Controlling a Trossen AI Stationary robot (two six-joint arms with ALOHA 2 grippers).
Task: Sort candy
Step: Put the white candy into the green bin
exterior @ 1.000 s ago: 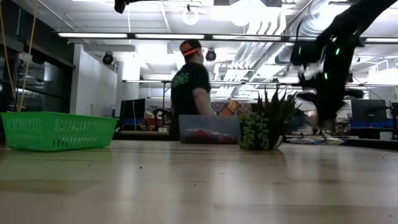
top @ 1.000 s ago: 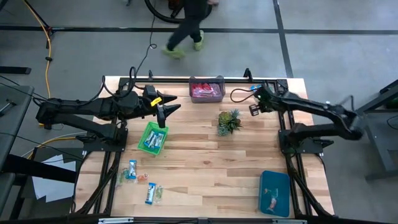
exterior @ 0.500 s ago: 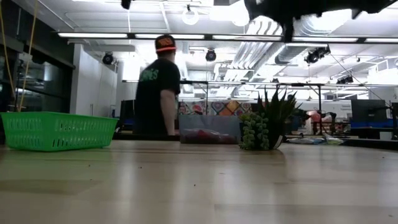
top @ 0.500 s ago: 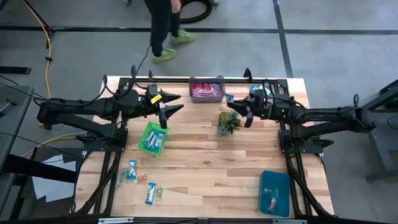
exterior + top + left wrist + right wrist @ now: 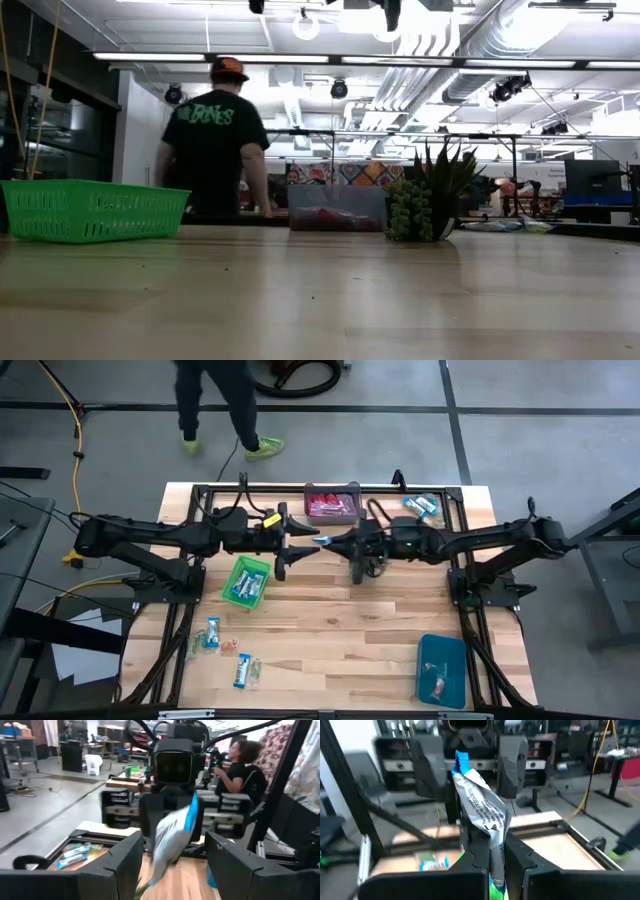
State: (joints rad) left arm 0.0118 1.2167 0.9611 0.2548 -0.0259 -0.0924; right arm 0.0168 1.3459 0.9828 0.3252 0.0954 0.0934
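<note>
A: Lower left of the high view, about four loose candy (image 5: 226, 656) pieces, flat and crinkly, on the wooden table (image 5: 340, 630)!

B: Mid-frame, the right gripper (image 5: 327, 543) pinches one blue-and-white candy wrapper (image 5: 482, 810); the left gripper (image 5: 296, 550) faces it, spread. Three bins: green basket (image 5: 245, 581), blue bin (image 5: 441, 669), clear bin (image 5: 332, 504).

You have open tabletop (image 5: 340, 625) across the middle and near side. The two grippers meet nose to nose over the far centre, crowding the plant (image 5: 368, 564), with the pink bin (image 5: 332, 506) just behind and the green bin (image 5: 246, 581) beside the left gripper (image 5: 297, 550).
</note>
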